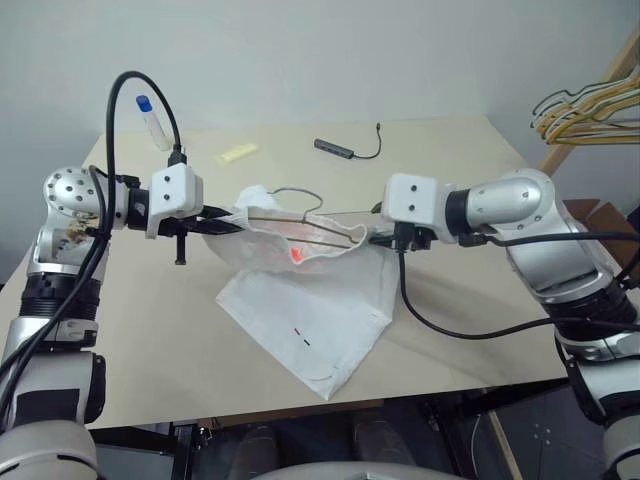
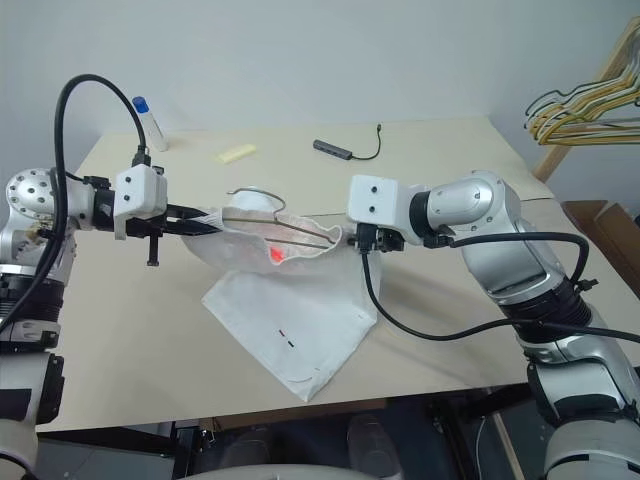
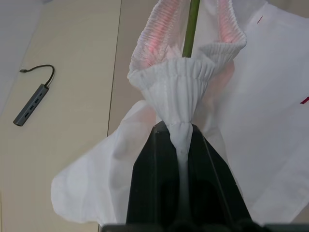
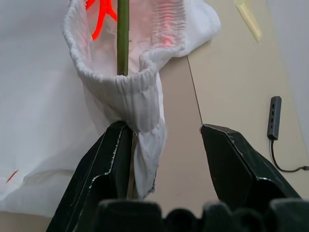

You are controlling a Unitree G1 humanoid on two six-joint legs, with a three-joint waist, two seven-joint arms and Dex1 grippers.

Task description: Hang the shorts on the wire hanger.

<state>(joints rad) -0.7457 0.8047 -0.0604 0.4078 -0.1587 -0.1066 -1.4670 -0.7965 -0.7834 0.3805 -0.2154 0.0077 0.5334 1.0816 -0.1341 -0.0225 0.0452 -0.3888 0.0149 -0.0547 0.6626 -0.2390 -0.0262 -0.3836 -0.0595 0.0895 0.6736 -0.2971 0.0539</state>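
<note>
The table carries the work: a pale top on which the lower part of the shorts lies spread, legs toward the near edge, while the gathered waistband is lifted clear of the surface and stretched between the two arms. The wire hanger sits inside the open waistband, its thin olive bar running end to end through the elastic and its small hook rising above the cloth near the middle. The left gripper is clamped on one end of the waistband, with a pinch of gathered cloth squeezed between its fingers. The right gripper stands at the opposite end with its jaws parted; the cloth rests against one finger and the other finger stands apart from it, so this end is judged released. The step in hand is judged to be the seating of the waistband over the hanger, with the task far along. The next move calls for the right arm to close its gripper on the cloth at this end. A USB hub and a yellow strip lie well apart at the far side.
</note>
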